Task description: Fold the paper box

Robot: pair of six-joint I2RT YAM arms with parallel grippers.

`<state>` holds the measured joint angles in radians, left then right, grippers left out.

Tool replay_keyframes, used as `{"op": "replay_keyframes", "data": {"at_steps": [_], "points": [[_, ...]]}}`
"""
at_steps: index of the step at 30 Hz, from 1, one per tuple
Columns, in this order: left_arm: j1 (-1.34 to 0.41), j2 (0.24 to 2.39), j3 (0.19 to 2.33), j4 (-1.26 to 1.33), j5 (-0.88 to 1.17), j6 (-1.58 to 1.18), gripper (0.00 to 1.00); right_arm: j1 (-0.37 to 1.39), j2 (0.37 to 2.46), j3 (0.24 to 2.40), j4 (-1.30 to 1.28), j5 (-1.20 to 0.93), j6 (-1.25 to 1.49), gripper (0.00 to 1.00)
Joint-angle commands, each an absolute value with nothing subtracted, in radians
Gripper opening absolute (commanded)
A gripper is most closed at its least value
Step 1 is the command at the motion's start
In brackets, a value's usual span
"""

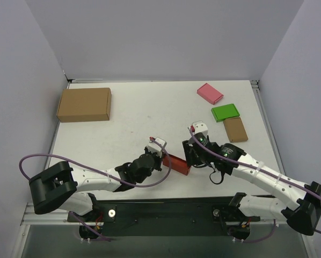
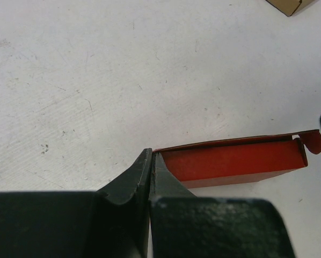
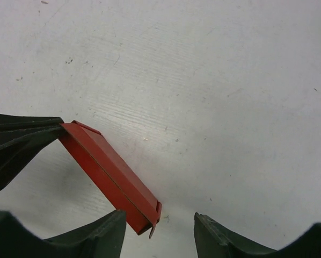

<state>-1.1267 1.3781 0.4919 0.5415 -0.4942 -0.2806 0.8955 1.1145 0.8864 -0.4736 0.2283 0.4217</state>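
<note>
The red paper box (image 1: 176, 163) is being held toward six o'clock of the tabletop (image 1: 150, 107), between the two arms. Its nine o'clock end is being clamped by the left claw (image 2: 151, 161), closed on thin card. The right claw (image 3: 161, 219) is being kept apart at the box's three o'clock end.

The paper box (image 1: 177, 164) lies between the left gripper (image 1: 163, 157) and right gripper (image 1: 189, 156), a carton (image 1: 84, 105) back-left, 3 flat boxes (image 1: 225, 112) back-right.
</note>
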Motion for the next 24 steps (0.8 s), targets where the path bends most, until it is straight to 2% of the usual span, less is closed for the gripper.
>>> {"op": "replay_keyframes", "data": {"at_steps": [1,5,18,24], "points": [[-1.14,1.436,0.472,0.247,-0.453,-0.293,0.0,0.888,1.042,0.851,-0.575,0.25,0.564,0.49],[-1.143,1.433,0.474,0.235,-0.456,-0.305,0.0,0.888,1.02,0.812,-0.569,0.242,0.626,0.42],[-1.144,1.44,0.48,0.247,-0.446,-0.322,0.0,0.879,1.051,0.752,-0.44,0.195,0.692,0.41],[-1.144,1.436,0.479,0.244,-0.449,-0.322,0.0,0.876,1.077,0.762,-0.431,0.183,0.692,0.31]]}}
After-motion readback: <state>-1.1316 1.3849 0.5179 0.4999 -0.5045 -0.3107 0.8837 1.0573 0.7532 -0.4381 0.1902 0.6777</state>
